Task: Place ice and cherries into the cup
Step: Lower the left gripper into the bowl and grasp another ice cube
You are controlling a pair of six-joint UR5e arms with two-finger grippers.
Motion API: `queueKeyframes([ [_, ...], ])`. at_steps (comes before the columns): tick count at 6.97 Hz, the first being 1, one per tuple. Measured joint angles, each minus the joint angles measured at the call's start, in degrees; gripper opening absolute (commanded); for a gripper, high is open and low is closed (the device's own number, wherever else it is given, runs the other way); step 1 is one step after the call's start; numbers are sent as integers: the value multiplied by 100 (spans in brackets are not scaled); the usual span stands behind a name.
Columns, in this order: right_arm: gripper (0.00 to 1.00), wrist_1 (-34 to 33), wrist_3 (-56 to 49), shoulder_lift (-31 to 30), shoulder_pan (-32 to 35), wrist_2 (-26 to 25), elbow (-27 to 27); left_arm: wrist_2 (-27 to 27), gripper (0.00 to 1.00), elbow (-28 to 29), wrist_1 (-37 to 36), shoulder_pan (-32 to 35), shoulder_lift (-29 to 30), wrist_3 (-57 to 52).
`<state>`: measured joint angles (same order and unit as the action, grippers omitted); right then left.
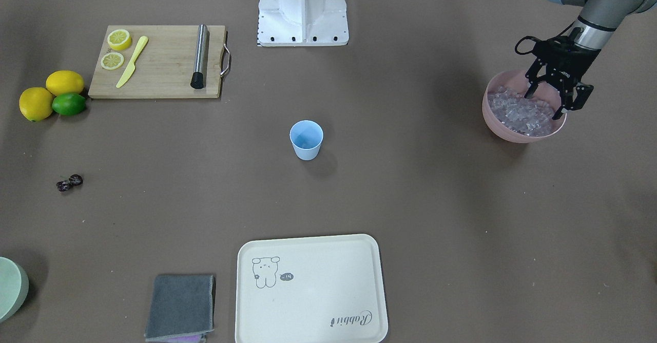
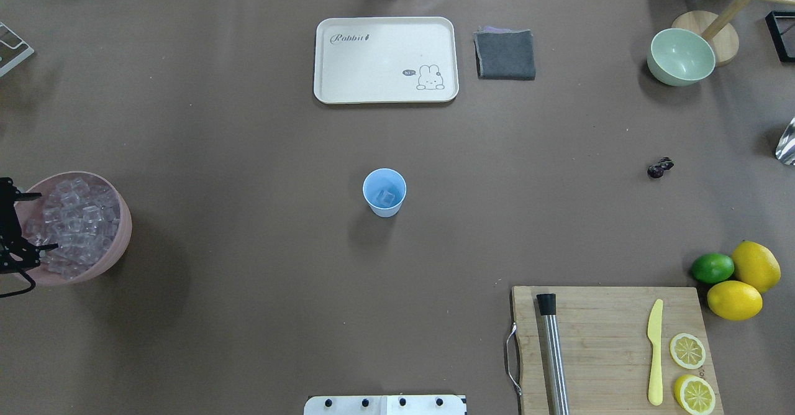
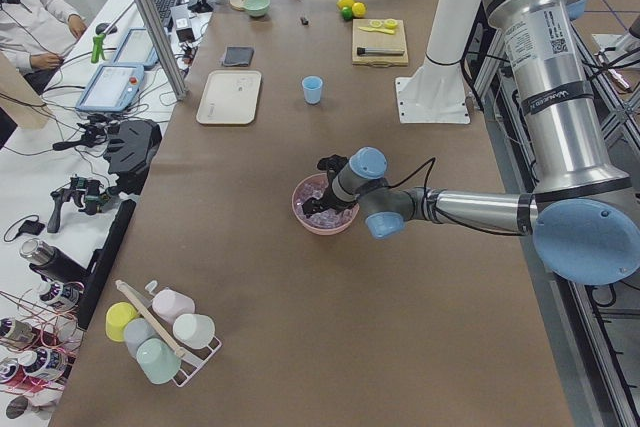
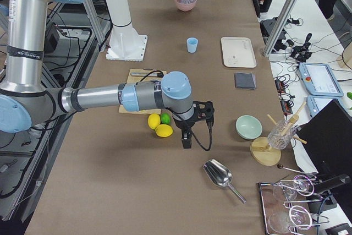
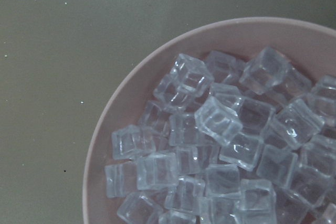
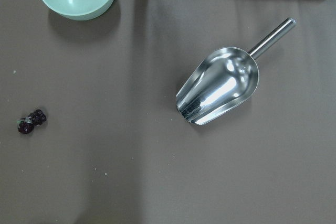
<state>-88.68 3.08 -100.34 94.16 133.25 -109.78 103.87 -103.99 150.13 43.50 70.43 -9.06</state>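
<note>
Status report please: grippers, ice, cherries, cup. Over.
Left gripper open over ice in pink bowl. Right gripper state unclear. Cup seems to hold ice; cherries lie on table. Nothing stands near cup.

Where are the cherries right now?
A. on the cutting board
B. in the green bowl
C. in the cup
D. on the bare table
D: the cherries lie on the bare table, well away from the cup.
</note>
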Motion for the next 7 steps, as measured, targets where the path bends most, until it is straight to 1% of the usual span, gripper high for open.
queueKeyframes([
  [3,100,0,0,-9,-3,5,0,-7,97,18,-5,-140,-217,-206],
  [5,100,0,0,-11,-3,4,0,-41,97,44,-49,-284,-174,-212],
  [7,100,0,0,-11,-6,2,14,-51,95,84,-209,-343,8,-211],
])
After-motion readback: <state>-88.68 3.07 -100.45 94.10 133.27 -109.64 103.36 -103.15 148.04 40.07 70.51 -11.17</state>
